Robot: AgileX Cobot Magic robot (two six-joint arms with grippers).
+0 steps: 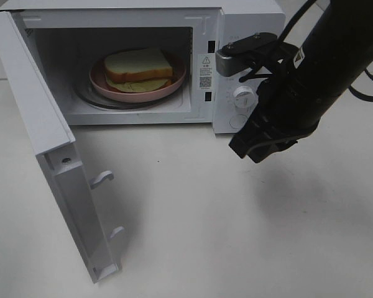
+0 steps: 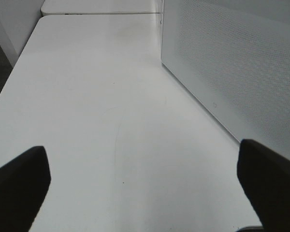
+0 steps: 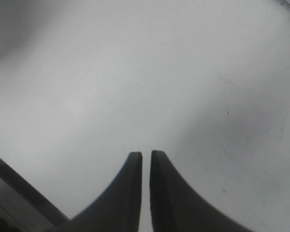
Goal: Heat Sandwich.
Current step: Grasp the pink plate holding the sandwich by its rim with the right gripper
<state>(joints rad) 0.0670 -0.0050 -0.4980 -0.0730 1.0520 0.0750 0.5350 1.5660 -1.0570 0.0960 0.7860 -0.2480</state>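
A: White table under a white microwave, door swung wide to the left. Any writing?
B: Only a small label on the front frame just right of the cavity: warning triangle, print too small to read, QR code just below. Round dial on the control panel, markings unreadable.
A: And the sandwich?
B: Inside the cavity, lying on a pink plate, itself on the glass turntable.
A: Right gripper?
B: Hanging in front of the control panel, above the table; fingers nearly together, a thin slit between, nothing gripped.
A: Left gripper?
B: Spread wide, empty, low over the table beside the perforated door.
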